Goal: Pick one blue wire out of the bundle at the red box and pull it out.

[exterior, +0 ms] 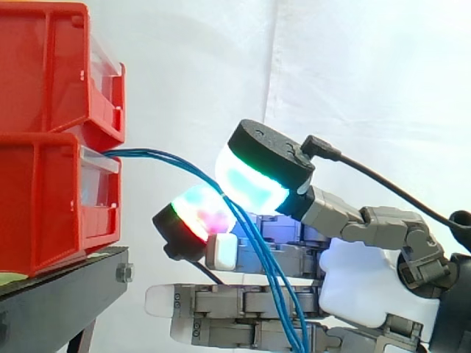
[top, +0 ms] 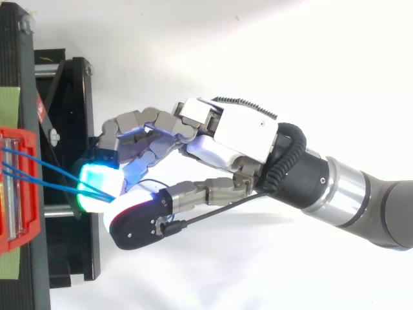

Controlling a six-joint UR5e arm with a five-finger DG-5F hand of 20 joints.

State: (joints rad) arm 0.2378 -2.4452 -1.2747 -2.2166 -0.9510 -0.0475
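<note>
Three thin blue wires leave the front of the lower red box, arc to the right and drop down past the hand. Two glowing pads meet on the strands: a cyan-green one from above and a red-green one from below. The wires run between them and look pinched; I cannot tell how many strands are caught. The other fingers lie straight underneath. From above, the hand reaches left, and the blue wires run from the red box into its glowing pad.
A second red bin sits on top of the lower one. Both rest on a black stand whose frame lies under the fingertips in the top view. A white curtain hangs behind.
</note>
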